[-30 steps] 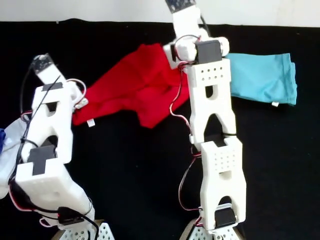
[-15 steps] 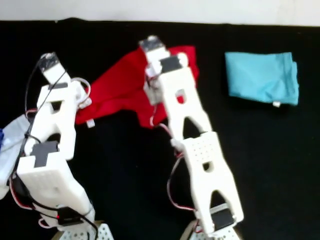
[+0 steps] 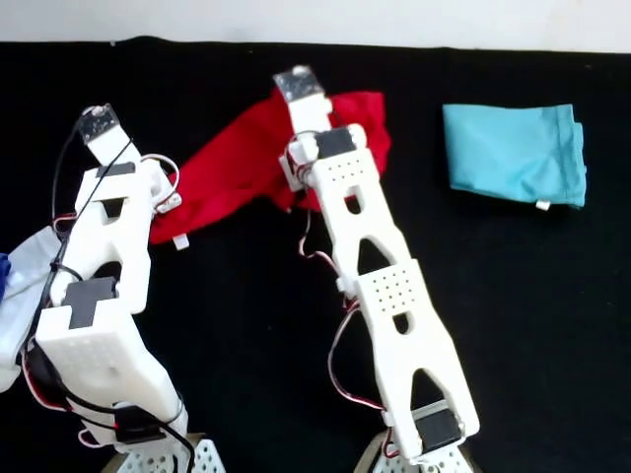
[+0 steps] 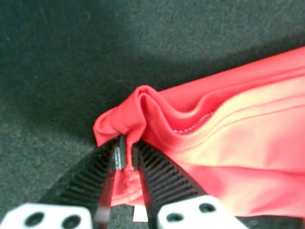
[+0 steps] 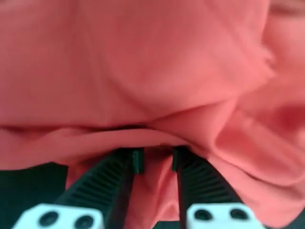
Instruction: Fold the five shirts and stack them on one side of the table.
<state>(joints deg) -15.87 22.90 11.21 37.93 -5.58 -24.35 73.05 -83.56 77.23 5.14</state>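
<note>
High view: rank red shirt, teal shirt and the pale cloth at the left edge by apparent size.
1. red shirt, though an arm covers part.
2. teal shirt, folded.
3. pale cloth; smallest as seen, but the frame edge and an arm cut it off.

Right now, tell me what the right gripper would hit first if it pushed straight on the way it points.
The red shirt. Its folds lie right against the right gripper and across the whole line ahead, so cloth comes first; what lies behind the cloth is hidden.
</note>
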